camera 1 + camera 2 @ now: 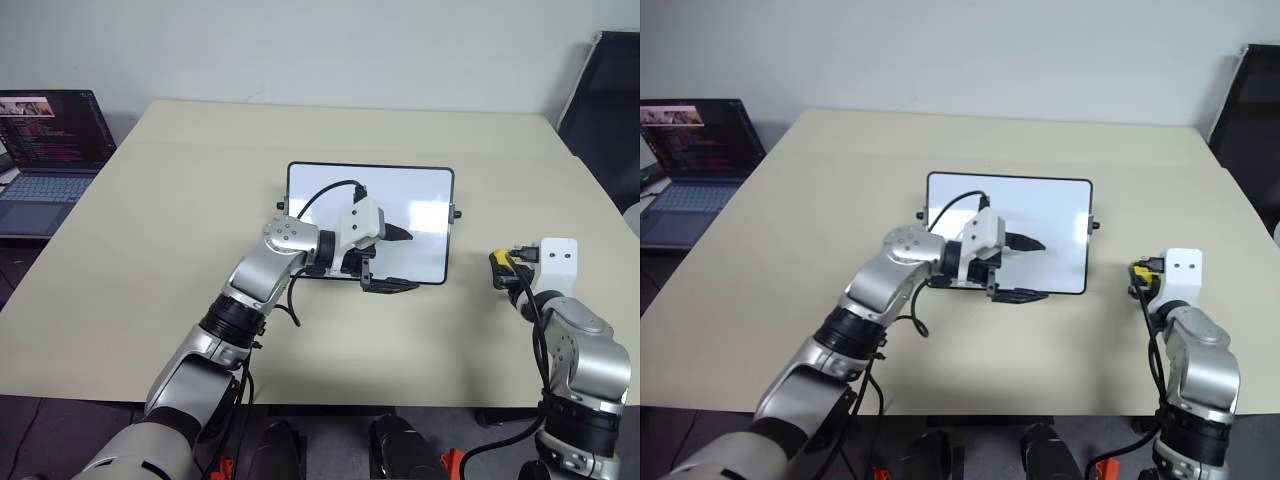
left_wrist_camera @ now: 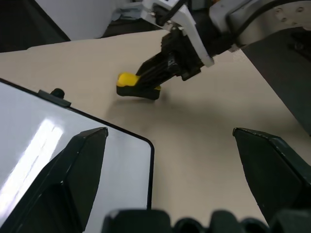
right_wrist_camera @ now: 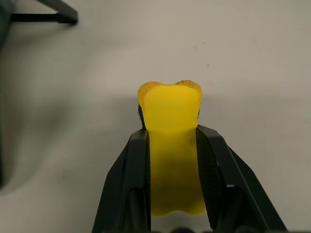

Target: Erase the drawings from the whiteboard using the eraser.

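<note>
The whiteboard (image 1: 330, 190) lies flat in the middle of the table, glossy white with a thin black frame. The drawings are hidden or out of view: its bare part looks white, and my left hand covers its near middle. My left gripper (image 1: 395, 260) hovers over the board's near right part, pointing right, open and holding nothing; its fingers (image 2: 73, 179) stand wide apart. To the right of the board, just above the table, my right gripper (image 1: 502, 266) is shut on the yellow eraser (image 3: 170, 104). The eraser (image 2: 131, 83) is dark underneath.
A beige table (image 1: 180, 200) carries everything. An open laptop (image 1: 45, 150) sits off its left side. A dark flat panel stands at the back right. The board's right knob (image 1: 457, 212) faces the eraser.
</note>
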